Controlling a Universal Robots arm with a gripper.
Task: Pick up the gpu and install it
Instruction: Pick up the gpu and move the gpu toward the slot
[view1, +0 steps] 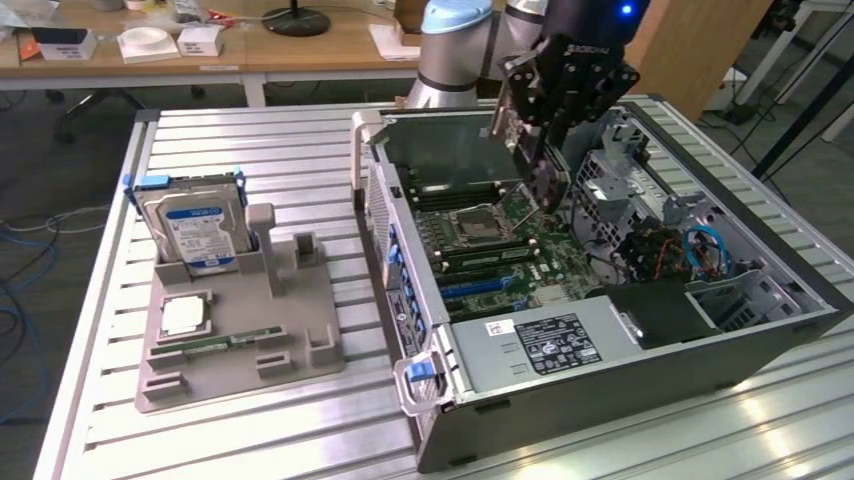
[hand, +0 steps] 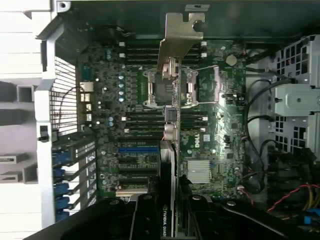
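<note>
The gpu (hand: 167, 222) is showing white "NVIDIA QUAD" lettering along its dark edge, with the rest of the word getting cut off. The motherboard (hand: 100, 100) is carrying what's looking like a "DELL" mark just beside the silver heatsink (hand: 199, 171). The stickers on the power supply (view1: 534, 345) and the hard drive (view1: 198, 235) are showing print too, but I'm not managing to read any of it.
</note>
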